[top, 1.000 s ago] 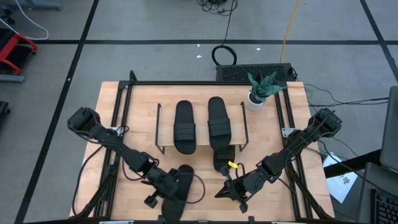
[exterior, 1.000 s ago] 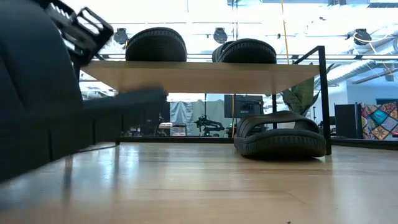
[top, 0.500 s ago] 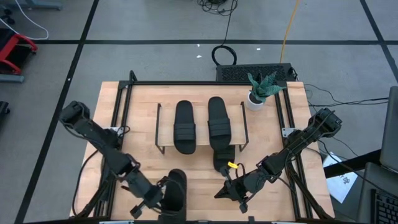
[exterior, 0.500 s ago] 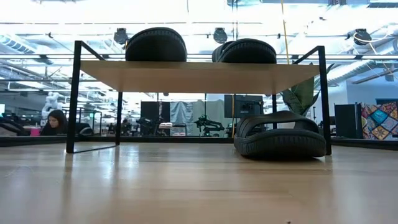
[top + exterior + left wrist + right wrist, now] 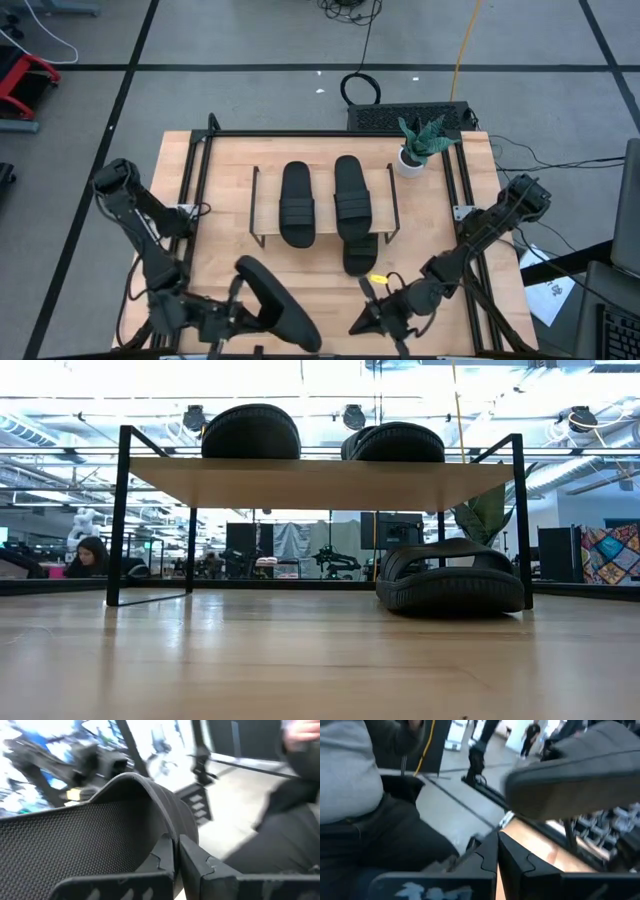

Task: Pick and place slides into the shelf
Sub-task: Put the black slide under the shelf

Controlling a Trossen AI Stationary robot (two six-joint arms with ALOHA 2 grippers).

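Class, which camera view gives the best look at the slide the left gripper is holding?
The high view: the held slide shows whole, lifted at the table's front edge by the shut left gripper. The left wrist view shows only its textured footbed and strap up close. The right wrist view shows it blurred; the low view misses it.

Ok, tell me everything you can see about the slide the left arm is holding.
The slide is all black, a long oval sole with a textured footbed and a broad strap. It is lifted clear of the table near the front edge, tilted, gripped at its strap's edge by the shut left gripper.
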